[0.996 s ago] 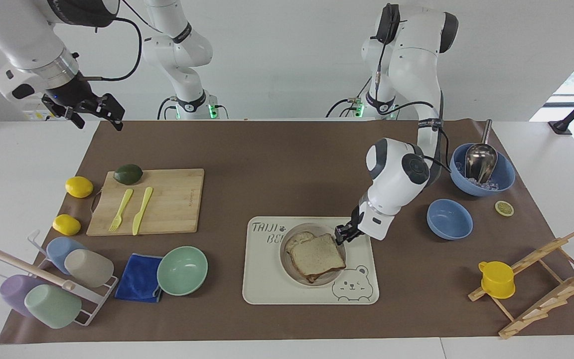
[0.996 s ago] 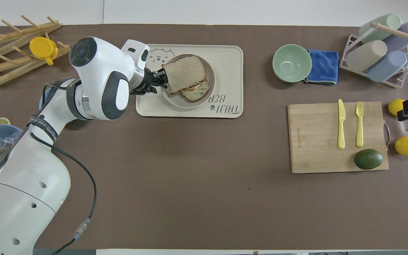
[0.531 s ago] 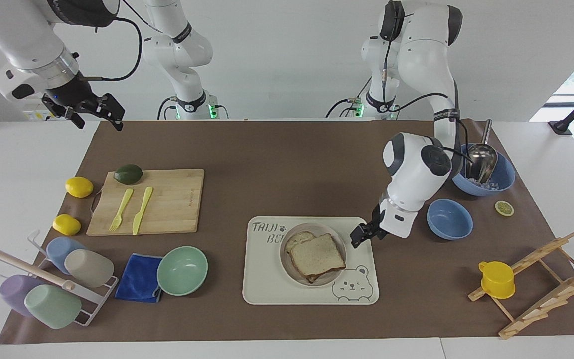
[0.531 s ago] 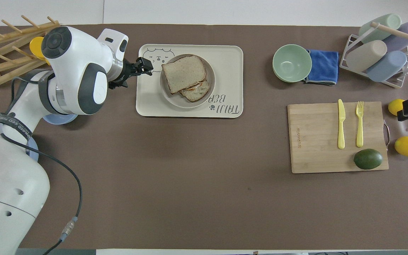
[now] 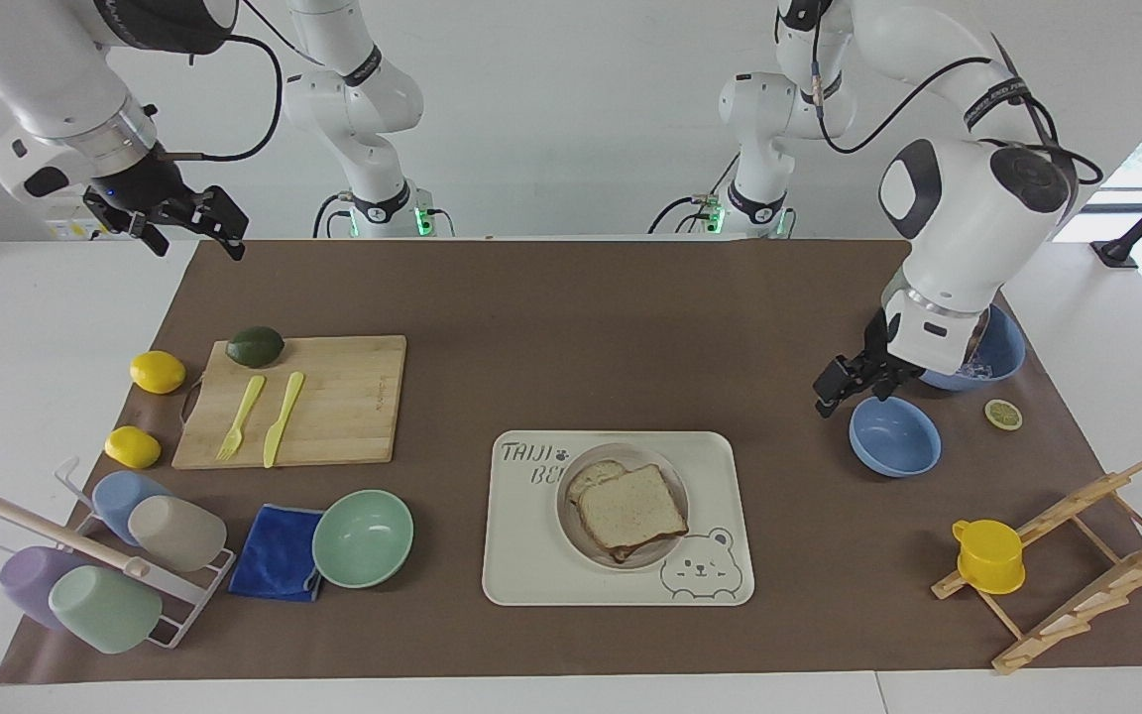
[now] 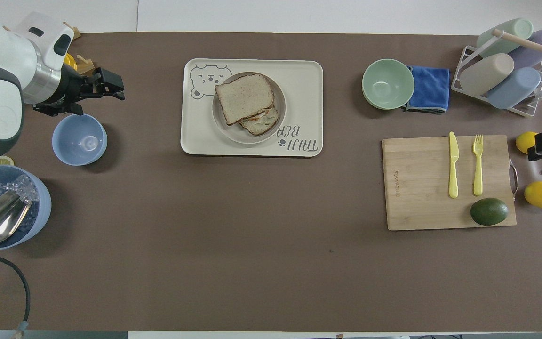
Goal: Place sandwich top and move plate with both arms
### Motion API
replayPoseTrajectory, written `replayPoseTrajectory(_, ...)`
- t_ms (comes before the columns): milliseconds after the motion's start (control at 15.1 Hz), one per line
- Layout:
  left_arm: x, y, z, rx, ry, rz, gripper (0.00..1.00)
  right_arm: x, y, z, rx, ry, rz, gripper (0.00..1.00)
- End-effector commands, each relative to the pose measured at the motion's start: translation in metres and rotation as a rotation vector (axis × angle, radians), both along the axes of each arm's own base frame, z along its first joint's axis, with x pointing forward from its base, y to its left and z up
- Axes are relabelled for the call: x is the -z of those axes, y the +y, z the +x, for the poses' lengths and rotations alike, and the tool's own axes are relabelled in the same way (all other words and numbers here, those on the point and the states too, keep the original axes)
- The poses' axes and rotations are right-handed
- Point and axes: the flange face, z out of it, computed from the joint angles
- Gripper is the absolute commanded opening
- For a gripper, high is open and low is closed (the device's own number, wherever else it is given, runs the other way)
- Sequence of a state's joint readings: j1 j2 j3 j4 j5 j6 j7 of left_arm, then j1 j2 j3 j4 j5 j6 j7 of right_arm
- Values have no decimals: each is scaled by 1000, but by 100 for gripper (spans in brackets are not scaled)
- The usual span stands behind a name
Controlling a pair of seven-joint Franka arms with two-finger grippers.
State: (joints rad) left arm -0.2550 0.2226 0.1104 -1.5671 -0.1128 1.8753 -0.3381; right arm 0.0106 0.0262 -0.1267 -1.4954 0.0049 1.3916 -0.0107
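We judge the first half done: the sandwich top [image 5: 632, 507] lies on the stack in the plate [image 5: 571, 521], which sits in the middle of the bear tray [image 5: 720, 466], near the table's edge farthest from the robots. Moving the plate with both arms is what remains (neither arm is at it yet).

Our left gripper [image 5: 837, 379] hangs released and empty over the brown mat beside the small blue bowl [image 5: 894, 436], toward the left arm's end of the table. Our right gripper [image 5: 196, 220] waits, fingers spread, above the middle of the mat's edge at the right arm's end, holding nothing.

The plate's rim shows bare toward both ends of the table, so we reckon each arm has room to come in. The tray's raised edge surrounds the plate, and the green bowl [image 5: 363, 537] and small blue bowl stand well apart.
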Motion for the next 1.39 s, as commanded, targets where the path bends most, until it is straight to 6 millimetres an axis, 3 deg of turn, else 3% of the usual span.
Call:
replayPoseTrajectory(0, -33, 25, -27, 49, 17, 40, 100, 1, 0, -4, -16, 2, 10, 100)
replayPoseTrajectory(133, -61, 45, -53, 95, 60, 51, 100, 1, -1, -4, -15, 2, 10, 100)
replayPoseTrajectory(266, -75, 50, -76, 124, 130, 50, 100, 1, -1, -4, -15, 2, 10, 100)
replayPoseTrajectory(465, -78, 50, -100, 152, 223, 49, 100, 1, 0, -4, -16, 2, 10, 100)
replayPoseTrajectory(664, -64, 44, -115, 210, 242, 51, 100, 1, -1, -4, -15, 2, 10, 100)
replayPoseTrajectory(996, -61, 35, -111, 219, 196, 59, 100, 1, 0, -4, -16, 2, 10, 100)
replayPoseTrajectory(1328, -75, 27, -116, 229, 174, 74, 100, 1, 0, -4, -16, 2, 10, 100)
